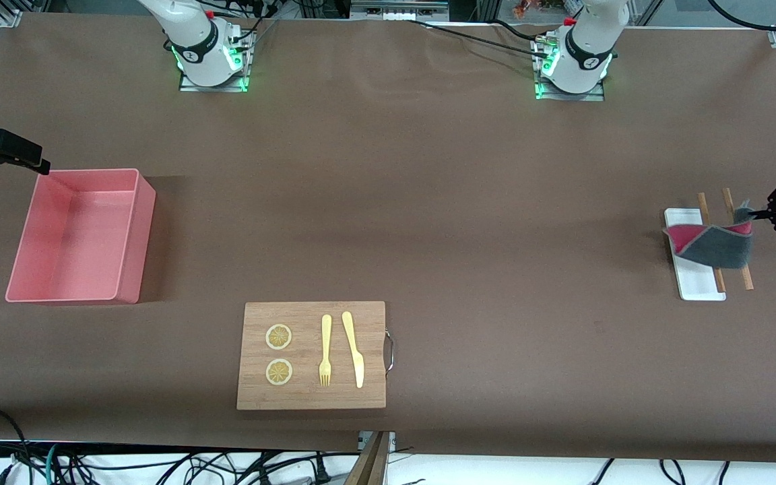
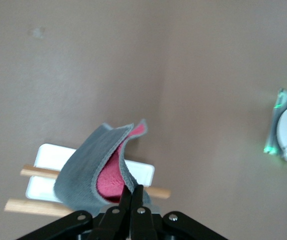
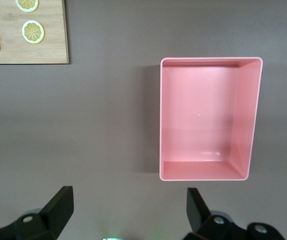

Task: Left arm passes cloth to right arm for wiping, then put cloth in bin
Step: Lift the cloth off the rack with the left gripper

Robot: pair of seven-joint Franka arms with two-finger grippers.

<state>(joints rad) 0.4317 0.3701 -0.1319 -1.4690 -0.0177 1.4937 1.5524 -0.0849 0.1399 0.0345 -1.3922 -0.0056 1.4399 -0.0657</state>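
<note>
You're looking at a robotics lab.
Two arm bases (image 1: 209, 57) are sitting bolted on a brown-covered table (image 1: 388, 202), cables (image 1: 125, 465) trailing below, aluminium framing edging it.

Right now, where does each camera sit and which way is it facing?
Front view: high across the table, facing both bases; shows left gripper lifting the cloth over the white tray.
Left wrist view: looks down past shut fingers at the cloth.
Right wrist view: looks down between open fingers at the bin.
Shared: bin, cutting board with the front view.
</note>
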